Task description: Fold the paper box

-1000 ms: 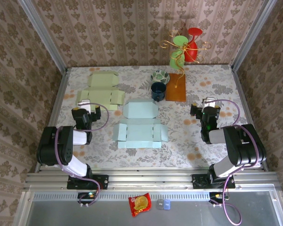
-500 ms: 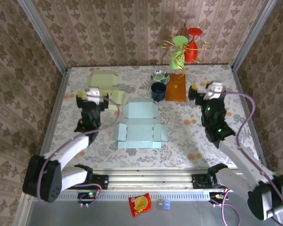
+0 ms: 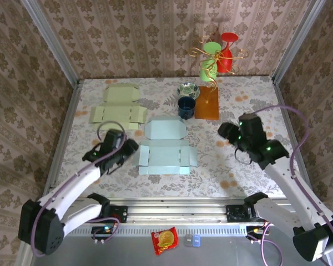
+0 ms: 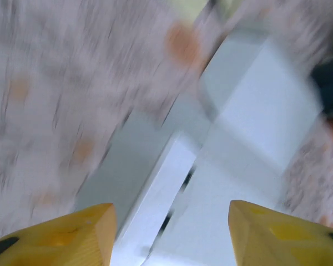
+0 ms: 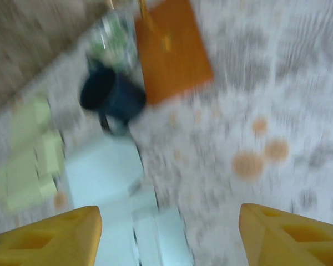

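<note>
The paper box (image 3: 165, 148) is a flat, unfolded light blue cut-out lying in the middle of the table. My left gripper (image 3: 130, 147) hovers at its left edge, tilted toward it. In the blurred left wrist view the blue box (image 4: 238, 127) lies below my open left gripper (image 4: 172, 235), and nothing sits between the yellow fingers (image 4: 83, 235). My right gripper (image 3: 226, 132) hangs over bare tablecloth to the right of the box. It stands open and empty (image 5: 169, 238), with the blue box (image 5: 105, 172) ahead on its left.
A second flat box (image 3: 117, 105), pale green, lies at the back left. Behind the blue box stand a dark blue mug (image 3: 186, 107), a patterned bowl (image 3: 188, 90) and an orange board (image 3: 207, 103) with a gold wire stand (image 3: 216, 55). Walls close three sides.
Both arms have unfolded from their rest poses at the table's sides, swung out over the table, and reached toward the blue box, the left to its left edge, the right to its right.
</note>
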Controlling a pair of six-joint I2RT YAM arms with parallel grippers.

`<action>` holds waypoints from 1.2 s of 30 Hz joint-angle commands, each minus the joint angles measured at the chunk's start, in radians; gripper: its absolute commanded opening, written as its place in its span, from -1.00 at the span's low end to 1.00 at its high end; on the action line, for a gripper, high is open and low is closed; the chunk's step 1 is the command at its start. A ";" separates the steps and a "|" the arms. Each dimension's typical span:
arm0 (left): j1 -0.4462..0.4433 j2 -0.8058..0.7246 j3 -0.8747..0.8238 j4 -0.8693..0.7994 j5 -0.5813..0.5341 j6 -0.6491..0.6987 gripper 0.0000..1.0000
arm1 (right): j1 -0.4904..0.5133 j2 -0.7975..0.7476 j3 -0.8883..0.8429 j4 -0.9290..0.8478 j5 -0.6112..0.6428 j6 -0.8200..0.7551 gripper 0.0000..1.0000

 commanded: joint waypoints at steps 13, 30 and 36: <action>-0.087 0.072 -0.224 0.347 -0.003 -0.639 0.16 | 0.129 0.074 -0.185 0.228 -0.251 0.287 0.26; -0.109 0.142 -0.262 0.462 -0.046 -0.683 -0.37 | 0.129 0.101 -0.238 0.304 -0.281 0.350 0.27; -0.111 0.130 -0.254 0.463 -0.056 -0.671 -1.00 | 0.131 0.100 -0.259 0.335 -0.291 0.410 0.26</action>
